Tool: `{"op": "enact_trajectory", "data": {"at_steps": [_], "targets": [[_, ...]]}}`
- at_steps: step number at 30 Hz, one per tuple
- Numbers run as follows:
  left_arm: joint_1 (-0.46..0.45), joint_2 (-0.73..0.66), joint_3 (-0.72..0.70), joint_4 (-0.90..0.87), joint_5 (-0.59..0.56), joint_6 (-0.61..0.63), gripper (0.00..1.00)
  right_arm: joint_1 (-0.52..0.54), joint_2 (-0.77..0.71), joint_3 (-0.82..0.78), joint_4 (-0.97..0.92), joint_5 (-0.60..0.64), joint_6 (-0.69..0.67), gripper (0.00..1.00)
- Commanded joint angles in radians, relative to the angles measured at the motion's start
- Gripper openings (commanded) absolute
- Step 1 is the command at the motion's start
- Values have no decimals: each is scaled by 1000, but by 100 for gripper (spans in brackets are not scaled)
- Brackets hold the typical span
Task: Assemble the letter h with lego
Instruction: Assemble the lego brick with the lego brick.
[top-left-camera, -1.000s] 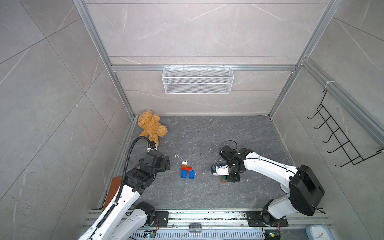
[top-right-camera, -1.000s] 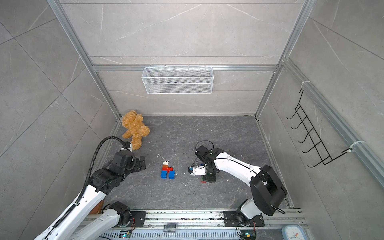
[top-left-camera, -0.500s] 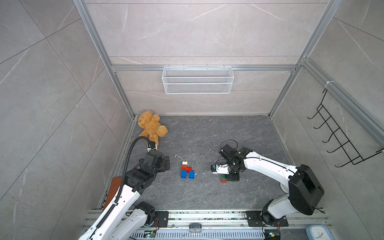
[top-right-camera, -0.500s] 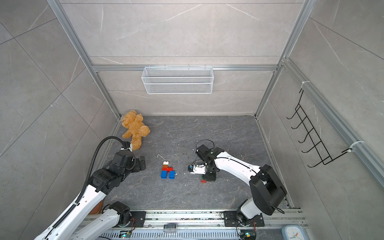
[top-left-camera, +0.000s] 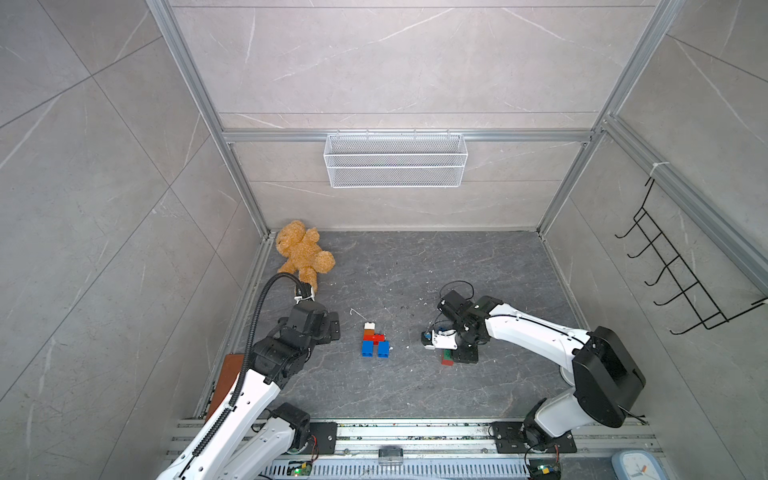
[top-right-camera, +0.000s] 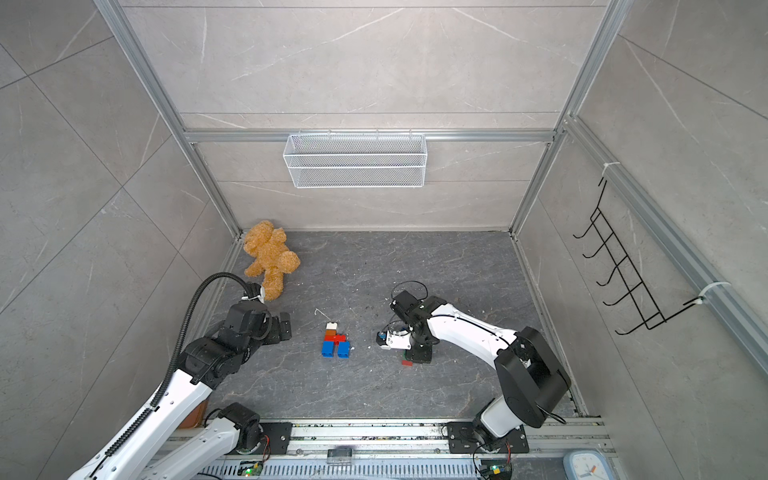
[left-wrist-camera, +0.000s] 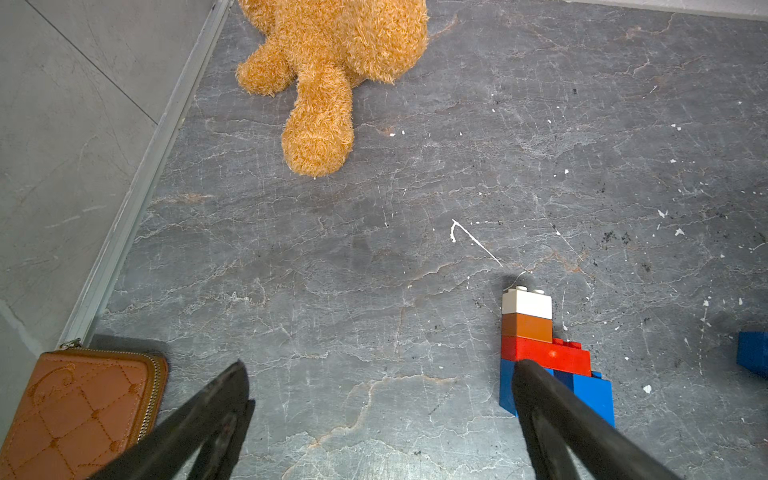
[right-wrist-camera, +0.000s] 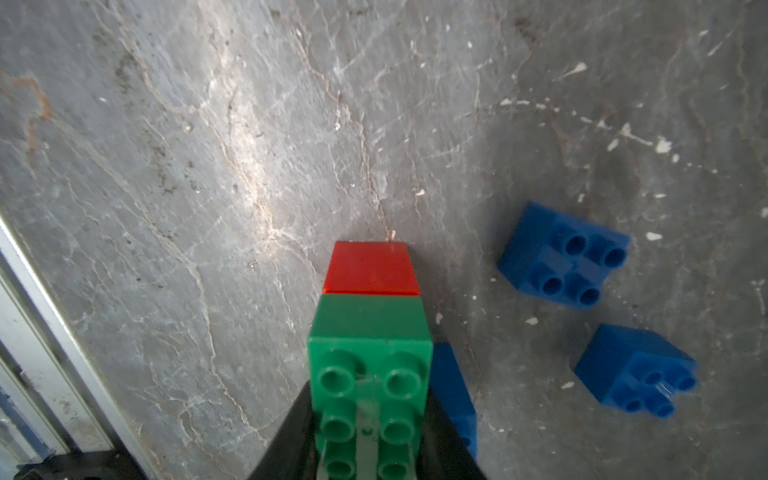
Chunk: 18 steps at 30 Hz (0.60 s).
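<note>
Green brick (right-wrist-camera: 370, 332) with a red brick (right-wrist-camera: 371, 268) at its tip sits clamped in right jaws; left jaws gape.

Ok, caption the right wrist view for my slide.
Right gripper shut on a green brick tipped with a red brick; three blue bricks lie on the grey floor nearby.

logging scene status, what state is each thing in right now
left pincer: open, empty
right pincer: shut on green brick
green brick: gripped, red brick joined to its end
built stack: lying flat
loose blue bricks: upright, studs up
teddy bear: lying down
wallet: zipped shut
</note>
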Motion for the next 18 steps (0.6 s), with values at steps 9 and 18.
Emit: {"op": "enact_trajectory", "data": {"at_steps": [9, 18], "targets": [[-2, -1, 28, 5, 3, 5, 100, -8, 80, 21, -70, -53, -5, 0], [-3, -6, 28, 5, 4, 5, 100, 16, 174, 50, -73, 32, 6, 0]]}}
